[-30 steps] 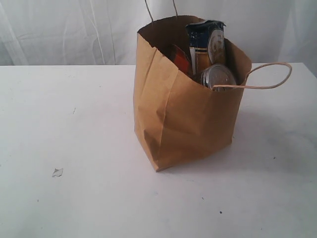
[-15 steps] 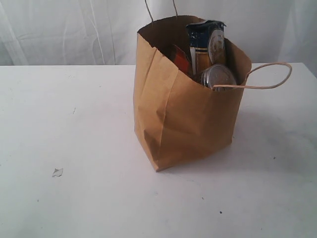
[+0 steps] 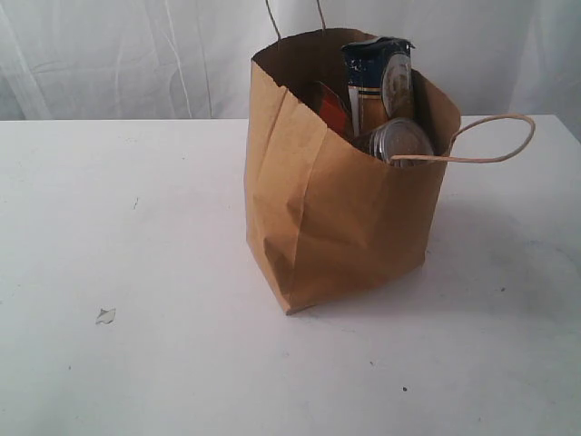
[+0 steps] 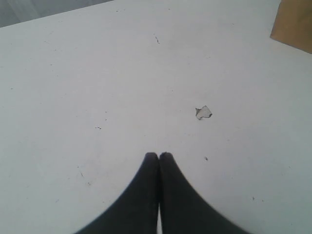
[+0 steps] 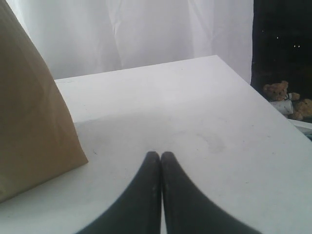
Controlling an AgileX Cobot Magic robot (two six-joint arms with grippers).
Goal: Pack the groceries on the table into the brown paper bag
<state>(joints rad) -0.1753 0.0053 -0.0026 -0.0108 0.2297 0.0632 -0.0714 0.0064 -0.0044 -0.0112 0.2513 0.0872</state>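
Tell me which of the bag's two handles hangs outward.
The handle on the exterior view's right: it loops out almost flat beside the silver can. The other handle stands upright on the bag's far side.

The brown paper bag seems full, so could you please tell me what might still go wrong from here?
1. The silver pull-tab can sits at the rim of the brown paper bag; a bump could tip it out.
2. The spaghetti packet pokes above the rim, so a passing arm might knock it.
3. One handle loop sticks out sideways, on the side of the right gripper; it could snag and pull the bag over.
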